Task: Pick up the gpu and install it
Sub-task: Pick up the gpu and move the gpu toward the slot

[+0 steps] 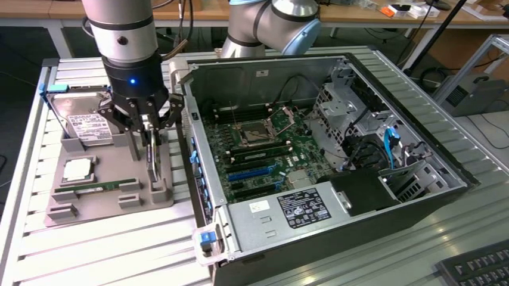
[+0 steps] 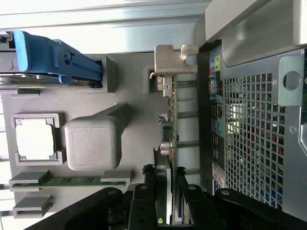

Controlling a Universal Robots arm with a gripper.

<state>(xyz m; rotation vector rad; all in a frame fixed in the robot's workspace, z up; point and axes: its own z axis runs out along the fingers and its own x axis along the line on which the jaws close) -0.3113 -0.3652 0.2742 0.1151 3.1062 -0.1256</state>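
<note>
The gpu (image 1: 152, 162) stands on its edge in a slot of the grey holder (image 1: 107, 207), to the exterior view's left of the open computer case (image 1: 334, 196). My gripper (image 1: 151, 134) reaches straight down over its top edge, one finger on each side. In the wrist view the card (image 2: 171, 124) runs edge-on from its silvery bracket (image 2: 175, 60) to my gripper (image 2: 168, 191), whose black fingers (image 2: 144, 201) press against both faces. The card still rests in the holder.
The holder also carries a hard drive (image 1: 87, 126) with a blue caddy (image 2: 57, 60), a CPU (image 1: 78, 170) and a green RAM stick (image 1: 97, 188). Blue expansion slots (image 1: 250, 174) lie on the motherboard. The case's rear wall (image 2: 254, 143) stands close beside the card.
</note>
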